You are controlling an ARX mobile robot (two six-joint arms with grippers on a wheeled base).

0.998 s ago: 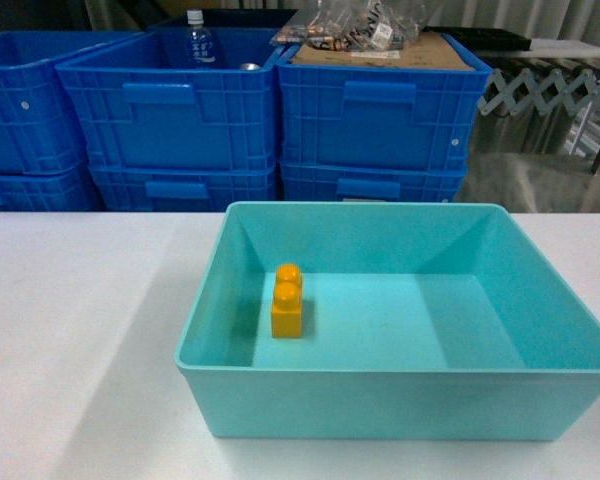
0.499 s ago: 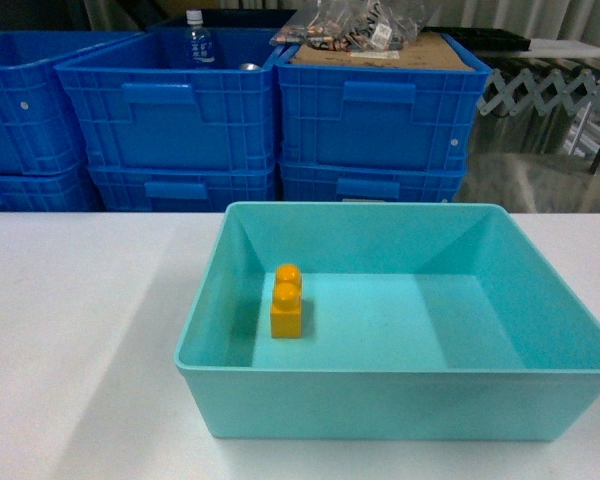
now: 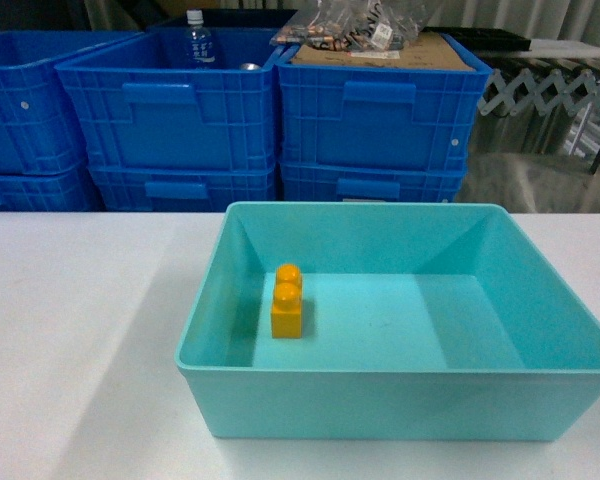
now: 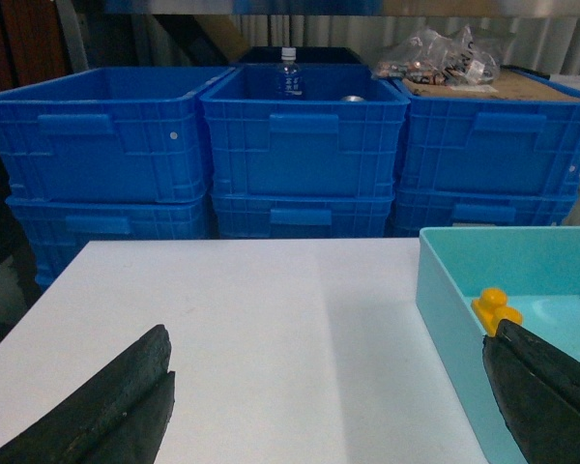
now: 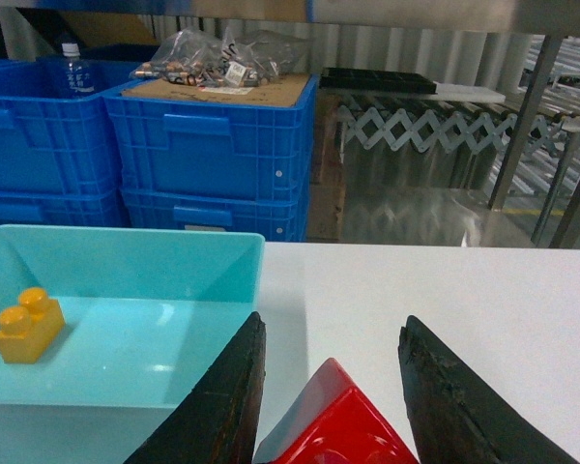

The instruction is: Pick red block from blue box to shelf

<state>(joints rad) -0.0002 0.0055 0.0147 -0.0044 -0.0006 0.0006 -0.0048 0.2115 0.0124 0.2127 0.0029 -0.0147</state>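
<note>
The right tool (image 5: pixel 333 396) is clamped on the red block (image 5: pixel 333 420), already outside the blue box (image 5: pixel 126 253), above the desk (image 5: pixel 435 280). Carry it level and slowly — the shelf is not clearly seen. The left tool (image 4: pixel 324 391) stands apart, idle.

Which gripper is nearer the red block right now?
Right. The red block sits between the right gripper fingers, outside the blue box. The left gripper is open over bare table left of the box.
</note>
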